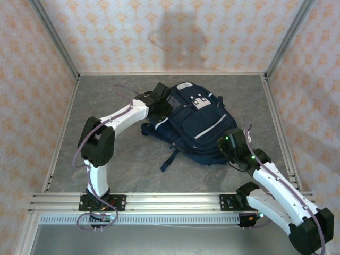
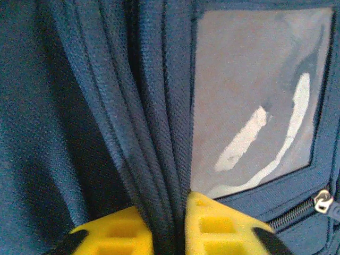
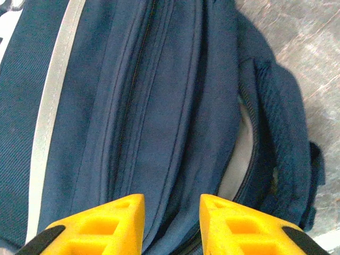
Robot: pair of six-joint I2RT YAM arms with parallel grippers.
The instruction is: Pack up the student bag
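Observation:
The student bag (image 1: pixel 191 125), dark navy with pale stripes and a white front patch, lies flat in the middle of the grey table. At its upper left edge my left gripper (image 1: pixel 159 106) is shut on a ridge of navy fabric folds (image 2: pixel 154 133), pinched between the yellow fingertips (image 2: pixel 169 204). Right of that ridge sits the bag's grey panel (image 2: pixel 255 106). My right gripper (image 1: pixel 229 144) is at the bag's lower right edge. Its yellow jaws (image 3: pixel 171 199) stand apart, open, over seamed navy fabric (image 3: pixel 159 106) that looks flat and unpinched.
A zipper pull (image 2: pixel 322 201) hangs below the grey panel. A padded dark strap (image 3: pixel 281 133) curves along the bag's side, with bare table (image 3: pixel 308 42) beyond. Another strap (image 1: pixel 169 159) trails toward the near rail. Patterned walls enclose the table on three sides.

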